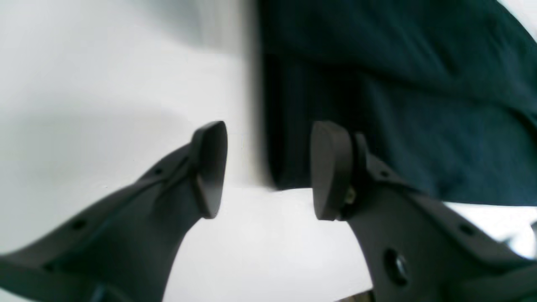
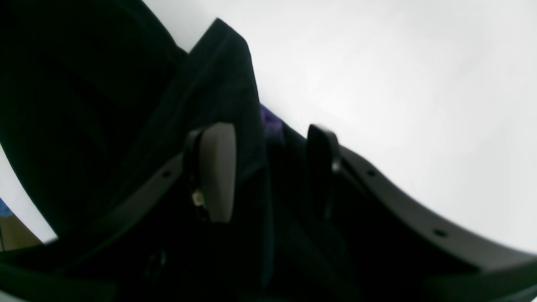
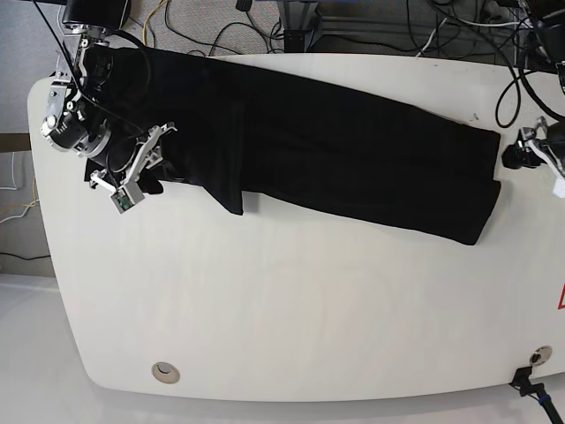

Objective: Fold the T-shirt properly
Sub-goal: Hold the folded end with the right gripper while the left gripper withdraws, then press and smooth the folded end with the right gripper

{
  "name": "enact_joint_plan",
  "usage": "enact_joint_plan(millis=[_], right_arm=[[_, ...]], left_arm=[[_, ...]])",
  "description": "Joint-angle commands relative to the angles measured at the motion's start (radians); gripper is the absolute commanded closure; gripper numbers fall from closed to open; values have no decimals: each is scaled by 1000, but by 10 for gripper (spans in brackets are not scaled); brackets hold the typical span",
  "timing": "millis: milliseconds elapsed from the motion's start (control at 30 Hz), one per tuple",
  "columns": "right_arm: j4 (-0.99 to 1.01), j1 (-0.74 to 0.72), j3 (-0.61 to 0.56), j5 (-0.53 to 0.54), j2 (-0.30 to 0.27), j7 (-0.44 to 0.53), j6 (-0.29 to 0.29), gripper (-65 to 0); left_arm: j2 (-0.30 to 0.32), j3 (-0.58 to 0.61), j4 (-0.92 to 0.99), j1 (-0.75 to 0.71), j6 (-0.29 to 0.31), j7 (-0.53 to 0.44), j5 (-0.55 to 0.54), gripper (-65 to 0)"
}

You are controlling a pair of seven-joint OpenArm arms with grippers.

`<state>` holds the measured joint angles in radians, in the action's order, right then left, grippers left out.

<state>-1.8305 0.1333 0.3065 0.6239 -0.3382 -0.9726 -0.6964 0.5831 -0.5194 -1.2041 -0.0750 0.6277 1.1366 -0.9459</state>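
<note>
The black T-shirt lies stretched in a long band from the table's far left to its right side. My right gripper sits at the band's left end. In the right wrist view its pads stand apart astride a cloth edge, with a bit of purple print showing. My left gripper hovers just off the shirt's right end. In the left wrist view this gripper is open and holds nothing, and the shirt's corner lies just beyond the fingertips.
The white table has a round grommet near its front left edge. Cables run along the far edge. A loose flap of the shirt hangs forward near the left end.
</note>
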Motion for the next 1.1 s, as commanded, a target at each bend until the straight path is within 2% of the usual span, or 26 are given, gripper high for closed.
enact_joint_plan(millis=[0, 167, 267, 300, 433, 467, 867, 1067], right_arm=[[-14, -13, 5, 14, -11, 21, -2, -274], [-16, -12, 6, 18, -11, 20, -2, -274], [-20, -10, 1, 14, -13, 15, -2, -272], [-16, -12, 14, 21, -12, 23, -2, -276], [-16, -10, 15, 22, -12, 22, -2, -276], [-16, 9, 7, 0, 6, 8, 10, -272], [-47, 10, 7, -2, 6, 5, 11, -273], [-136, 42, 12, -2, 8, 11, 11, -273]], left_arm=[[58, -52, -14, 13, 2, -50, 35, -277], [105, -104, -3, 20, 6, -107, 69, -245], [113, -104, 14, 28, 4, -115, 77, -254], [114, -113, 3, 26, 39, -99, 73, -255], [107, -124, 22, 30, 68, -93, 33, -256], [67, -107, 17, -3, 48, -82, 81, -253], [71, -107, 13, -7, 48, -82, 80, -257], [71, -107, -78, -10, 48, -82, 81, -258]])
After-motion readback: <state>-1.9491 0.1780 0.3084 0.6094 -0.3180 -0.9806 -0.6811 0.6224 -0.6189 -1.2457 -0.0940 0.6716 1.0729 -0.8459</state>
